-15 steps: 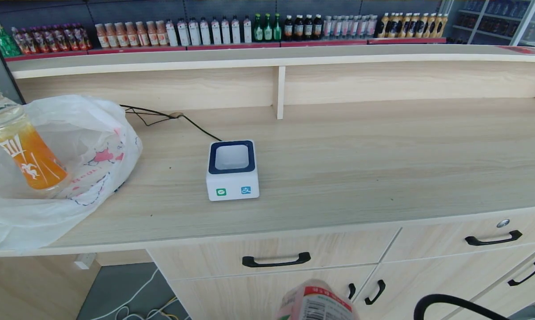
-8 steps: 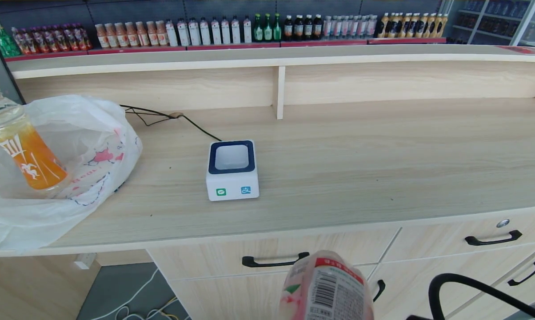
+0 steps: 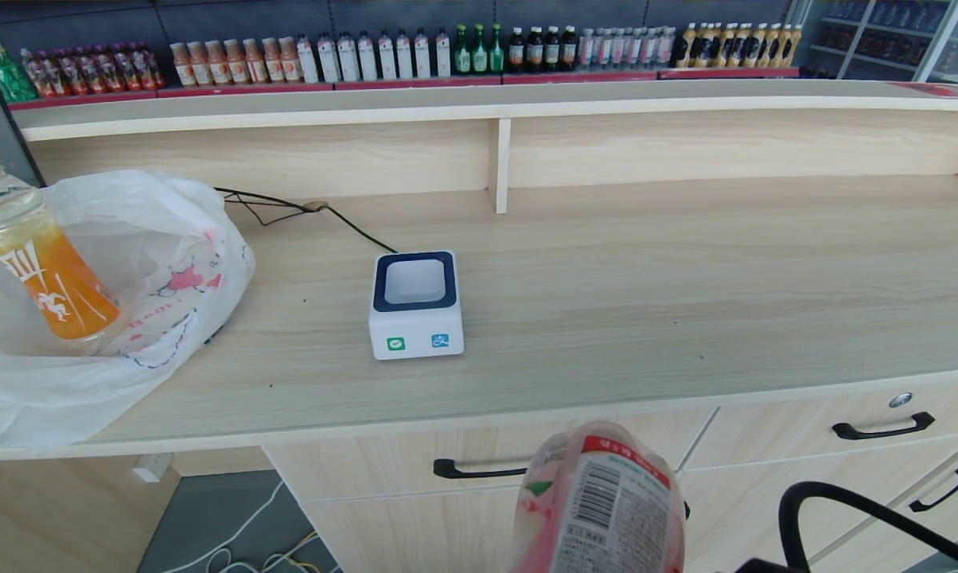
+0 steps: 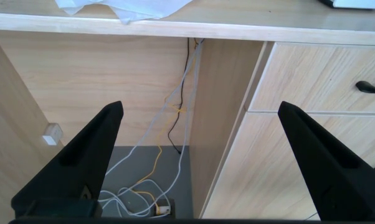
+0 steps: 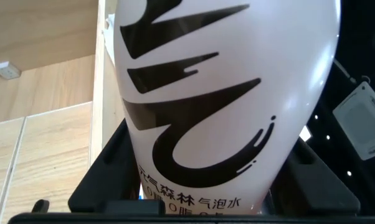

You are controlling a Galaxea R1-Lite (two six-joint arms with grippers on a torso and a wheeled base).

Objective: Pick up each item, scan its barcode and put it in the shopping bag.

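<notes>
The right gripper [image 5: 206, 186] holds the bottle [image 3: 598, 501] by its body; the left gripper [image 4: 200, 149] gapes empty. It is likely heavy and slick, so grip it firmly mid-body.

Bottom centre: the pink bottle [image 3: 598, 501] runs off the lower edge. Far left: the orange drink bottle [image 3: 49, 278] has its cap cropped.

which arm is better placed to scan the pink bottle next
Right. The right claw is shut on the pink bottle, barcode visible, in front of the counter near the scanner. The left claw hangs open and empty below the counter.
</notes>
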